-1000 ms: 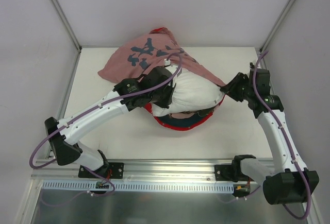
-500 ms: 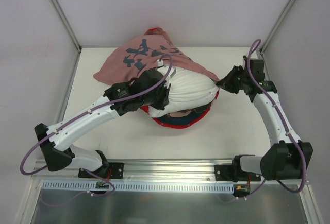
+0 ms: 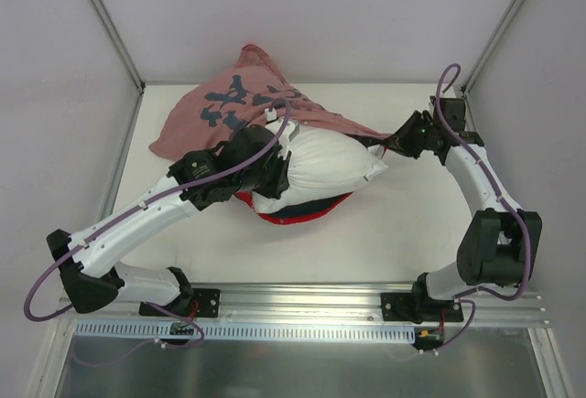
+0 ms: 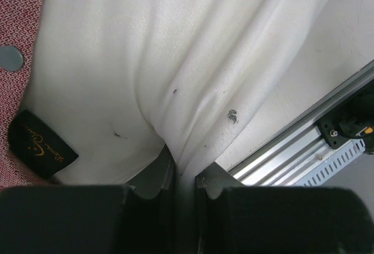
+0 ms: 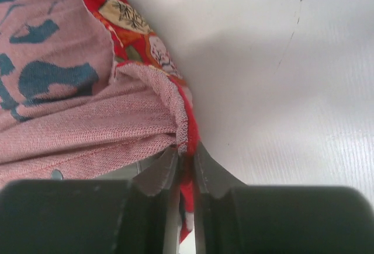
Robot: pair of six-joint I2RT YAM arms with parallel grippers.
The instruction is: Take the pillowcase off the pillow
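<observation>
Leftward drifted one pillow point(image 3: 322, 164), pinched by left fingers point(image 4: 165, 176); right fingers point(image 5: 165, 170) pinch the one pillowcase point(image 3: 227, 111).

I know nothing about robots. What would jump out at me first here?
A plump white pillow lies in the middle of the table, half out of a faded pink pillowcase bunched behind it, red print showing underneath. The left gripper pinches a fold of the pillow; the right gripper pinches the pillowcase's red edge at the far right.
</observation>
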